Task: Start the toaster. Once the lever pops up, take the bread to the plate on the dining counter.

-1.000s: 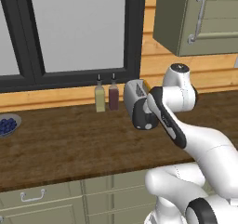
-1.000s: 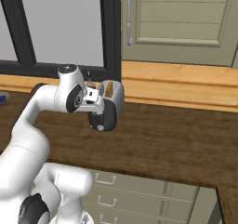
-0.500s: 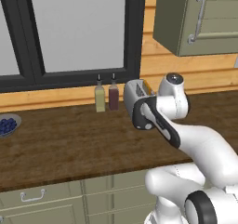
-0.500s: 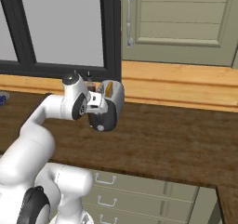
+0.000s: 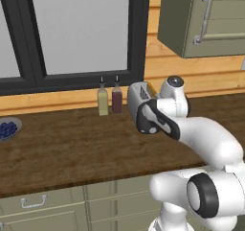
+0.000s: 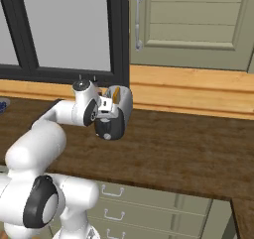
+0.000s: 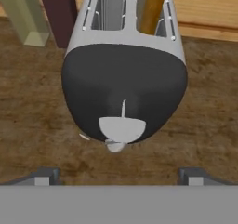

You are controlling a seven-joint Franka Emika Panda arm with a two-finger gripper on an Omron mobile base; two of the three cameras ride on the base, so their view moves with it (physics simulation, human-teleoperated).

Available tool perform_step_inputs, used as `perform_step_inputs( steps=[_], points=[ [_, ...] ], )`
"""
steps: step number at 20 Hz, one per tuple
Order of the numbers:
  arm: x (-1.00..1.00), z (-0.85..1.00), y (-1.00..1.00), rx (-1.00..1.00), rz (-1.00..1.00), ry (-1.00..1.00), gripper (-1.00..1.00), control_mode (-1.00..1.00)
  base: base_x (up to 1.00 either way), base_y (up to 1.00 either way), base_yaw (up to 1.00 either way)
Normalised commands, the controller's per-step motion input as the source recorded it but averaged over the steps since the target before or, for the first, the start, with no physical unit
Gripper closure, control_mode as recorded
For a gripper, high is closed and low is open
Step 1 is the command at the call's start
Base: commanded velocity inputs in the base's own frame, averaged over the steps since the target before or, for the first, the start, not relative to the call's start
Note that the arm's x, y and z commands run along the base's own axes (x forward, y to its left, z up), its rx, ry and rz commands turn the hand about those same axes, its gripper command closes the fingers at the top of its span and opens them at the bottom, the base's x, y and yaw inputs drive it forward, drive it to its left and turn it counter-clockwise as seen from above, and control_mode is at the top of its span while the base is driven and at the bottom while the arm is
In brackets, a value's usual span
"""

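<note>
So the toaster (image 7: 124,65) sits dead ahead of the gripper (image 7: 118,175) in the hand view, at 12 o'clock from the two finger tips. Those tips stand wide apart at the bottom, one at about 7 o'clock and one at about 5 o'clock, nothing between them and not touching anything. The lever (image 7: 122,128) is just above the gap between the tips, at the low end of the black panel.

Looks-wise: small silver body, rounded black end panel facing the camera, pale grey lever knob with a thin vertical line rising from it. Two slots on top. The bread (image 7: 152,8) stands in the slot toward 1 o'clock, showing its orange-brown crust edge; the other slot looks bare.

The toaster's long axis runs straight away from the hand, black end toward the gripper, far end pointing at 12 o'clock toward the wooden wall.

In the left base view the toaster (image 5: 141,94) stands on the wood counter (image 5: 62,146) just right of two bottles (image 5: 109,99), with the arm's hand right against its near end. A bowl of blue berries (image 5: 7,129) sits way off at 9 o'clock.
</note>
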Motion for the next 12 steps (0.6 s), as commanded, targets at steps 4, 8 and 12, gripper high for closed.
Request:
perform_step_inputs(
  steps=[4, 8, 12],
  points=[
    [0.23, -0.25, 0.00, 0.00, 0.00, 0.00, -1.00, -1.00, 0.00, 0.00, 0.00],
    [0.20, -0.32, 0.00, 0.00, 0.00, 0.00, -1.00, -1.00, 0.00, 0.00, 0.00],
    [0.18, -0.03, 0.00, 0.05, 0.00, -0.01, -1.00, -1.00, 0.00, 0.00, 0.00]
  ],
)
